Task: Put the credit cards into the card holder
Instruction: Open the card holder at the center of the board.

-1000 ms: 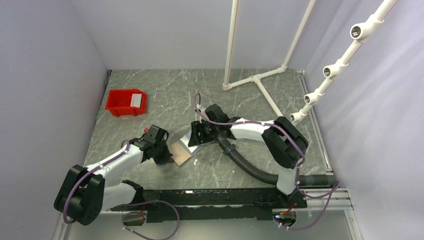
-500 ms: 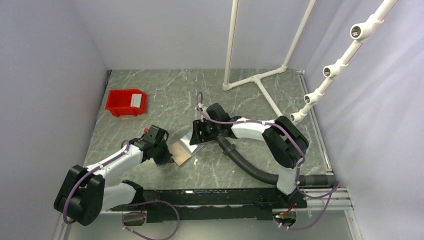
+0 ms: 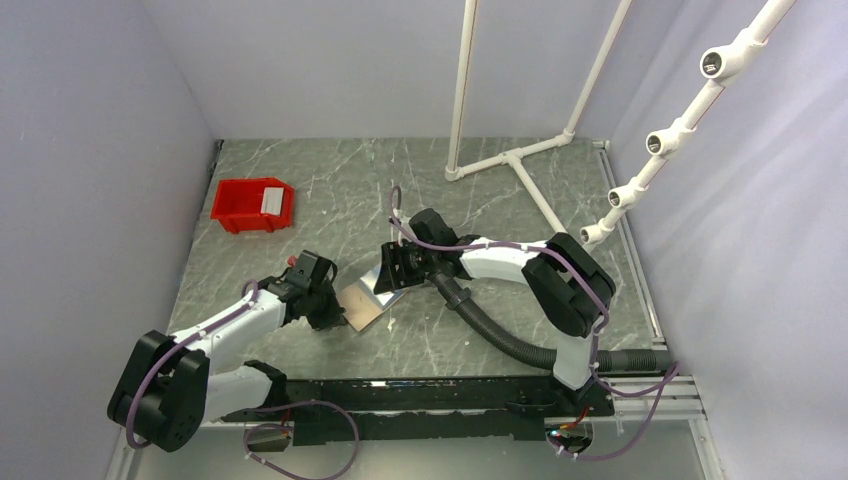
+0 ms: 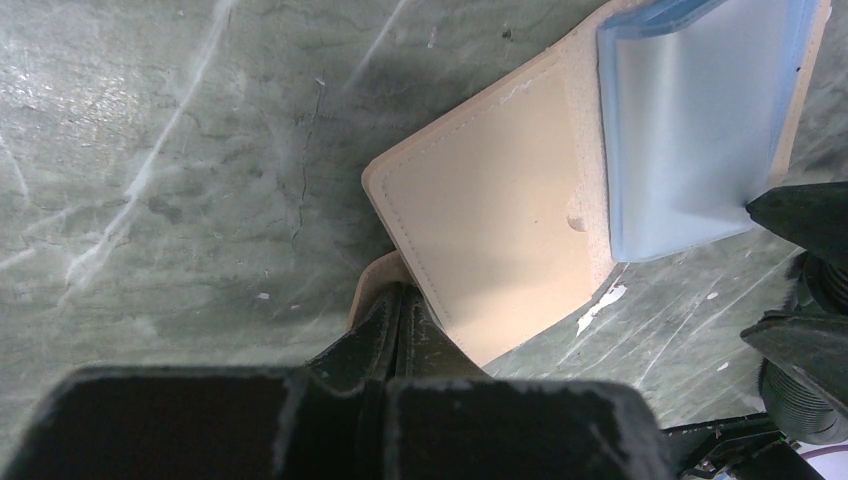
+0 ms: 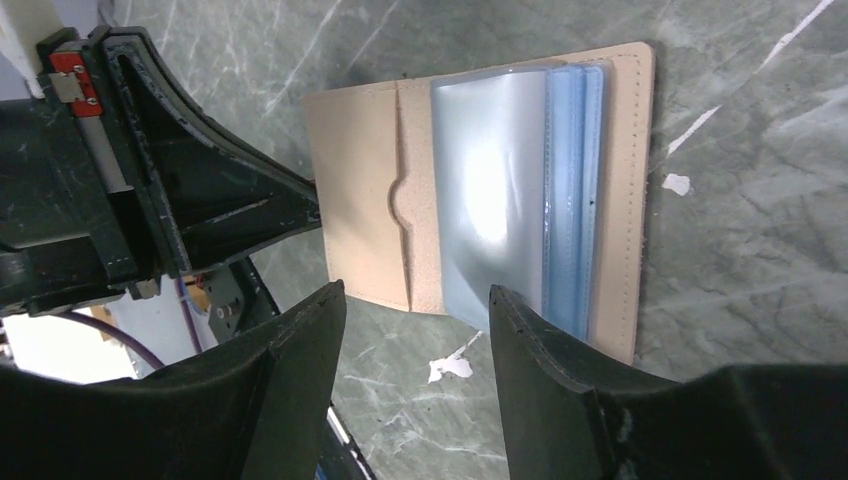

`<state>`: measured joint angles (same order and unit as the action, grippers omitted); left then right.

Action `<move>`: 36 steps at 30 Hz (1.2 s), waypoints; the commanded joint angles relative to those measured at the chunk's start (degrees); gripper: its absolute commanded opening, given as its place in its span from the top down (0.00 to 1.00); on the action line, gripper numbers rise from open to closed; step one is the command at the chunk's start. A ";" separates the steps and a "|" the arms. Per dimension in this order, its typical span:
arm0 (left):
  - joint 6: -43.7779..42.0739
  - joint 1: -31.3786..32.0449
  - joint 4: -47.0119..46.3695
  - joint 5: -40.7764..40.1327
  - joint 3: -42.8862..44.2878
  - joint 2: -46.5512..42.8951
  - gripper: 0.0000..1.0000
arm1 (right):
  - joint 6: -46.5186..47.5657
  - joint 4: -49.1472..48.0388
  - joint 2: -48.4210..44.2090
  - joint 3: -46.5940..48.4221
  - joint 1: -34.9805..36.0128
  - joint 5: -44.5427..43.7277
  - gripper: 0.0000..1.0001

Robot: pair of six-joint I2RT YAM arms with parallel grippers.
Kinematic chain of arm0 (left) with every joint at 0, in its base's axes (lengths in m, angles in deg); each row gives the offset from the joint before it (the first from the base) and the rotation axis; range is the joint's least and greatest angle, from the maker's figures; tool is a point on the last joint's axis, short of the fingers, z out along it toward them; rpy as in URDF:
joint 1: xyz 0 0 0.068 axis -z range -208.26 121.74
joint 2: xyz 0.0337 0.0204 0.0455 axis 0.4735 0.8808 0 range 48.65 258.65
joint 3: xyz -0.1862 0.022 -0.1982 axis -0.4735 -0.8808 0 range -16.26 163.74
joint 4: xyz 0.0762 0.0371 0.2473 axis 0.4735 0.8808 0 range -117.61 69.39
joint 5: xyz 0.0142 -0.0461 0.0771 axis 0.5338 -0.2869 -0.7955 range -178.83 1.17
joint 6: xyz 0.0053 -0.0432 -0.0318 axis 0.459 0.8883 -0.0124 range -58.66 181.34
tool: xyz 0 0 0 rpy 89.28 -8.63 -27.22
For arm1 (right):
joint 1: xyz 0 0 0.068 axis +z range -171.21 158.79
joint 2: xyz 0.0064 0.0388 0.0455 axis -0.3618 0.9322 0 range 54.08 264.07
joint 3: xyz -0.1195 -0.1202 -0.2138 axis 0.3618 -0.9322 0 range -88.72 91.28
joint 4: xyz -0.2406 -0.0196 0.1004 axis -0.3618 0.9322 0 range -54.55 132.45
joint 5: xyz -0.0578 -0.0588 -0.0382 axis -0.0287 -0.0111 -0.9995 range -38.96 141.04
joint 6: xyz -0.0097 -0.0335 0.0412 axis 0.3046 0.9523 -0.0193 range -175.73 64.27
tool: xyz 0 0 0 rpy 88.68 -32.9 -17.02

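Note:
The tan card holder (image 3: 362, 303) lies open on the table between the arms. It also shows in the left wrist view (image 4: 490, 240) and the right wrist view (image 5: 355, 190). A pale blue-grey clear plastic sleeve, part of the holder, lies on the far side (image 4: 690, 130). More blue edges (image 5: 575, 200) lie beside it. My left gripper (image 4: 400, 310) is shut on the holder's near corner. My right gripper (image 5: 415, 330) is open and empty, just off the holder's edge. A whitish-grey card (image 3: 270, 200) lies in the red bin. The gold-brown card is out of view.
The red bin (image 3: 240, 210) stands at the back left. A white pipe frame (image 3: 510, 157) stands at the back, right of centre. The right arm's black hose (image 3: 500, 335) lies across the table to the right of the holder.
The right gripper shifted very slightly by the holder's far edge and came back. The left gripper and the holder have not moved.

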<state>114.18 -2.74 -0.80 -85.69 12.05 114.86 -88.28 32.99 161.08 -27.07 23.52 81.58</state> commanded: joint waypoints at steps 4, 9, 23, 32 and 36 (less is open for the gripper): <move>0.33 -0.04 0.66 0.31 -1.19 -1.14 1.00 | 2.48 2.07 -1.75 0.12 -0.16 -4.77 0.41; 0.47 -0.03 0.22 0.49 -1.50 -0.94 1.00 | 3.25 2.20 -2.17 -0.30 -0.17 -6.09 0.41; 0.47 -0.03 0.13 0.57 -1.29 -0.65 1.00 | -0.18 -2.35 -0.18 -0.37 1.14 1.21 0.44; 1.31 -0.04 -0.05 0.59 -1.14 -0.07 1.00 | -11.77 -22.10 6.28 -2.49 4.01 15.52 0.48; 2.89 -0.03 3.16 0.58 -0.24 -2.64 0.89 | -11.33 -22.57 9.36 -2.84 4.50 15.22 0.48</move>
<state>115.09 -2.74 -0.78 -85.67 11.59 114.16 -97.16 16.48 168.24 -28.69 27.85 93.43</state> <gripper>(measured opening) 0.049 0.523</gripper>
